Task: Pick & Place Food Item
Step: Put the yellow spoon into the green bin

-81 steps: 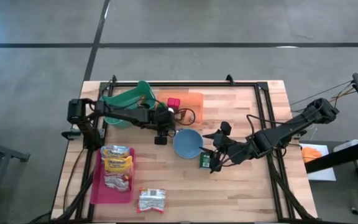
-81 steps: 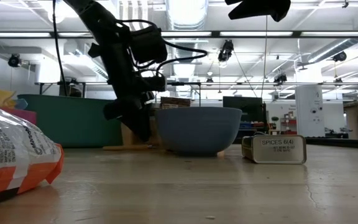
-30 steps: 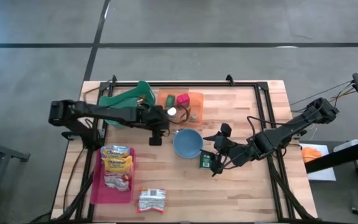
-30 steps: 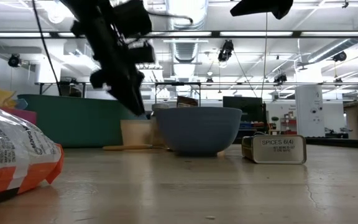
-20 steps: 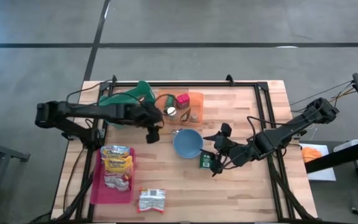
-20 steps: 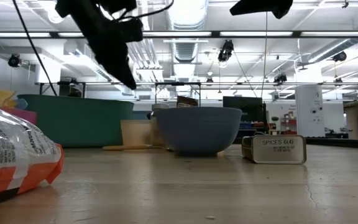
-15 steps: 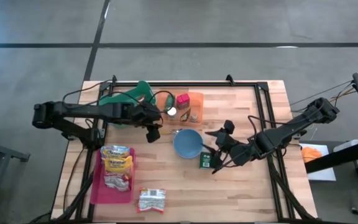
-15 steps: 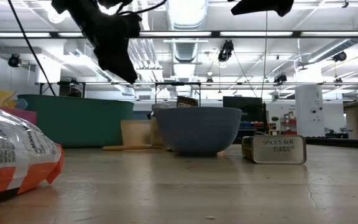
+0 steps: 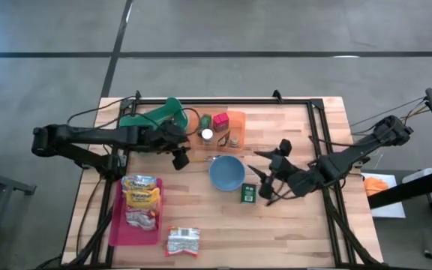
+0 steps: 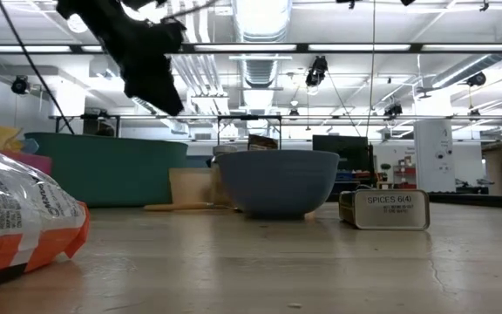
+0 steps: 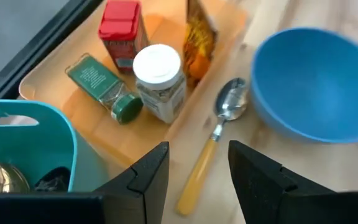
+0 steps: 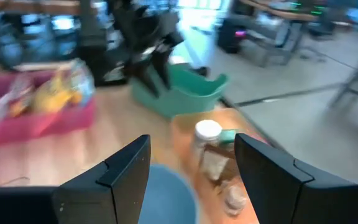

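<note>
Both end effectors gape empty: left (image 9: 180, 159) beside orange tray (image 9: 238, 120), right (image 9: 271, 182) beside spice tin (image 9: 248, 193).

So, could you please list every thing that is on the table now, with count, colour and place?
Bowl: one, blue, table centre.
Spice tin: one, green, just right of the bowl.
Spoon: one, metal with yellow handle, between tray and bowl.
Orange tray: one, back centre; holds a red-capped container, a white-lidded jar, a green-capped shaker lying down, and an orange packet.
Teal bin: one, back left.
Pink tray: one, front left, with snack bags.
Packet: one, white and red, front edge.
Left gripper: open, empty, raised near the teal bin.
Right gripper: open, empty, beside the spice tin.
</note>
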`<action>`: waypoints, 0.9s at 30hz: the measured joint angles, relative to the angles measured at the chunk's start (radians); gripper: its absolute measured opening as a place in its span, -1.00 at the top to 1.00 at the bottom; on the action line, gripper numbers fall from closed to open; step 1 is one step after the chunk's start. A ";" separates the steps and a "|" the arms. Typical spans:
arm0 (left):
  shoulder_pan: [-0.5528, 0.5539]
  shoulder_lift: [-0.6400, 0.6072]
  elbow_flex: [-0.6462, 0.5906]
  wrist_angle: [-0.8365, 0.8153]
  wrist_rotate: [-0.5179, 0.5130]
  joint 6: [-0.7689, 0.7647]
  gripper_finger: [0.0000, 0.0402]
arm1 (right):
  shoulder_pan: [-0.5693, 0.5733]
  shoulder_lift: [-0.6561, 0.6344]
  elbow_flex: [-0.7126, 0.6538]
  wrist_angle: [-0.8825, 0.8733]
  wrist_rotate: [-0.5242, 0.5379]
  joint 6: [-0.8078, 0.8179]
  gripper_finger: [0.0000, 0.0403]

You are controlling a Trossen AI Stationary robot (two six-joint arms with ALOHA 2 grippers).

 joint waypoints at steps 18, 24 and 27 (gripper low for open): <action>-0.034 -0.423 -0.416 0.512 0.000 0.177 0.18 | -0.004 -0.358 -0.404 0.390 -0.115 -0.124 -0.15; -0.033 -0.336 -0.420 0.561 0.001 0.187 0.18 | -0.037 -0.355 -0.430 0.543 -0.110 -0.257 -0.15; -0.032 -0.269 -0.400 0.564 0.001 0.185 0.18 | -0.058 -0.349 -0.425 0.548 -0.109 -0.259 -0.15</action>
